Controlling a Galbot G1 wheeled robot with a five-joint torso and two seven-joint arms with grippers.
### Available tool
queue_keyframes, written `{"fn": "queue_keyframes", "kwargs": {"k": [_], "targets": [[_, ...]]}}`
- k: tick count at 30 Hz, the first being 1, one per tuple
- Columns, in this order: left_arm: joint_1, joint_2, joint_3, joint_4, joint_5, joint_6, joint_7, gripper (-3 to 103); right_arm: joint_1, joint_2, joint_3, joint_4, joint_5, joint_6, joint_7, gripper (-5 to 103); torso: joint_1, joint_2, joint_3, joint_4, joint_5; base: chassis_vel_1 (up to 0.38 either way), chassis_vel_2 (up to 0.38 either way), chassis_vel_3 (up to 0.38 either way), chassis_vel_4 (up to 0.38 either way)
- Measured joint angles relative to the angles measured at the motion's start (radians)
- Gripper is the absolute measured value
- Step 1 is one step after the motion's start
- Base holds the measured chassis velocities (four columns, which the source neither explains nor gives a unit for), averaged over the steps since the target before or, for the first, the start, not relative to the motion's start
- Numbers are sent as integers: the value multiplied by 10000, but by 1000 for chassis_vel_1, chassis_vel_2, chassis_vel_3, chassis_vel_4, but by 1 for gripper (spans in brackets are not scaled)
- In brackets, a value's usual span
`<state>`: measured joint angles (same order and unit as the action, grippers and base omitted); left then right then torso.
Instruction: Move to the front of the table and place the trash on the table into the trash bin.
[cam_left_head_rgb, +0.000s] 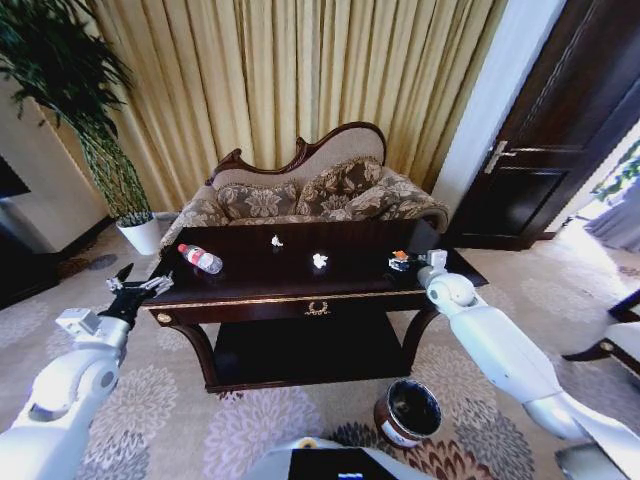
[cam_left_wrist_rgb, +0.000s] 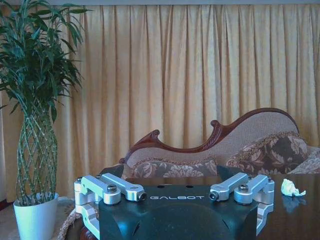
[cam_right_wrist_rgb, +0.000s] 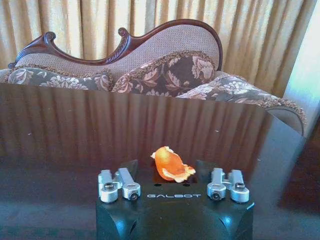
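The dark glossy table (cam_left_head_rgb: 260, 278) stands straight ahead. On it lie a clear bottle (cam_left_head_rgb: 200, 258) with a red label near its left end, two white crumpled scraps (cam_left_head_rgb: 277, 241) (cam_left_head_rgb: 319, 260) around the middle, and an orange peel (cam_left_head_rgb: 400, 256) at the right end. My right gripper (cam_left_head_rgb: 406, 263) is low over that end. In the right wrist view it (cam_right_wrist_rgb: 170, 172) is open, with the peel (cam_right_wrist_rgb: 171, 165) between its fingers. My left gripper (cam_left_head_rgb: 140, 283) hangs open just off the table's left end (cam_left_wrist_rgb: 170, 176); one scrap (cam_left_wrist_rgb: 291, 187) shows beyond it. The brown trash bin (cam_left_head_rgb: 408, 410) stands on the carpet, front right.
A patterned sofa (cam_left_head_rgb: 310, 190) stands right behind the table, against gold curtains. A tall plant in a white pot (cam_left_head_rgb: 140, 233) stands at the back left. A dark door (cam_left_head_rgb: 560, 130) is at the right. Patterned carpet lies open around the bin and the table's front.
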<state>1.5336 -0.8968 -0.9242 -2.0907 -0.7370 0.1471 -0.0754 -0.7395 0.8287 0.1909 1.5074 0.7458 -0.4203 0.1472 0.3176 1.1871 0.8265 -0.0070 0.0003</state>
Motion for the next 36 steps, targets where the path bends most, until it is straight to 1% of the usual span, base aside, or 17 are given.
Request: {"fn": "queue_keyframes", "kwargs": {"k": [1, 2, 5, 6, 7, 8, 9, 11, 12, 13, 16, 17, 18, 21, 26, 32, 36], "targets": [[-9, -4, 17, 0, 11, -10, 2, 100, -40, -27, 36, 10, -20, 29, 0, 65, 0, 0, 0, 0, 0, 0, 0, 0, 0], [-9, -4, 17, 0, 11, -10, 2, 100, -40, -27, 36, 10, -20, 29, 0, 65, 0, 0, 0, 0, 0, 0, 0, 0, 0], [-30, -21, 84, -1, 55, -41, 15, 100, -125, -111, 116, 30, -33, 94, -20, 48, 0, 0, 0, 0, 0, 0, 0, 0, 0], [-30, -21, 84, -1, 55, -41, 15, 100, -125, -111, 116, 30, -33, 94, -20, 48, 0, 0, 0, 0, 0, 0, 0, 0, 0], [-35, -26, 101, -3, 69, -48, 16, 100, -137, -128, 130, 33, -34, 115, -25, 42, 0, 0, 0, 0, 0, 0, 0, 0, 0], [-39, -32, 122, -15, 79, -54, 17, 100, -149, -150, 148, 36, -35, 133, -40, 42, 0, 0, 0, 0, 0, 0, 0, 0, 0], [-45, -38, 145, -38, 87, -56, 20, 100, -171, -168, 172, 42, -39, 162, -51, 32, 0, 0, 0, 0, 0, 0, 0, 0, 0], [-46, -38, 147, -41, 87, -56, 19, 100, -174, -170, 174, 43, -39, 164, -51, 32, 0, 0, 0, 0, 0, 0, 0, 0, 0], [-54, -41, 160, -67, 92, -57, 22, 100, -218, -184, 204, 79, -41, 186, -52, 27, 0, 0, 0, 0, 0, 0, 0, 0, 0], [-54, -41, 160, -67, 92, -57, 22, 100, -218, -184, 204, 79, -41, 186, -52, 27, 0, 0, 0, 0, 0, 0, 0, 0, 0], [-55, -47, 165, -75, 108, -56, 23, 100, -338, -185, 287, 219, -55, 299, -49, 10, 0, 0, 0, 0, 0, 0, 0, 0, 0], [-55, -47, 165, -75, 108, -56, 23, 100, -338, -185, 287, 219, -55, 299, -49, 10, 0, 0, 0, 0, 0, 0, 0, 0, 0], [-44, -49, 165, -84, 117, -57, 23, 100, -411, -185, 359, 352, -67, 402, -33, 5, 0, 0, 0, 0, 0, 0, 0, 0, 0], [-32, -57, 165, -109, 128, -57, 24, 100, -673, -239, 588, 813, -116, 652, -26, 1, 0, 0, 0, 4, 0, 0, 0, 0, 0], [-61, -77, 200, -140, 167, -57, 23, 100, -1286, -366, 1085, 1731, -301, 1027, -19, 1, 0, 1, -1, -1, -2, 0, 0, 0, 0], [-85, -179, 310, -265, 252, -56, 12, 100, -2570, -380, 1823, 3286, -355, 1628, 695, 1, 0, 1, -1, -1, 0, 0, 0, 0, 0], [-46, -197, 314, -320, 272, -57, 0, 100, -3311, -372, 2314, 4190, -369, 1865, 962, 1, -1, 1, -1, 2, 0, 0, 0, 0, 0]]}}
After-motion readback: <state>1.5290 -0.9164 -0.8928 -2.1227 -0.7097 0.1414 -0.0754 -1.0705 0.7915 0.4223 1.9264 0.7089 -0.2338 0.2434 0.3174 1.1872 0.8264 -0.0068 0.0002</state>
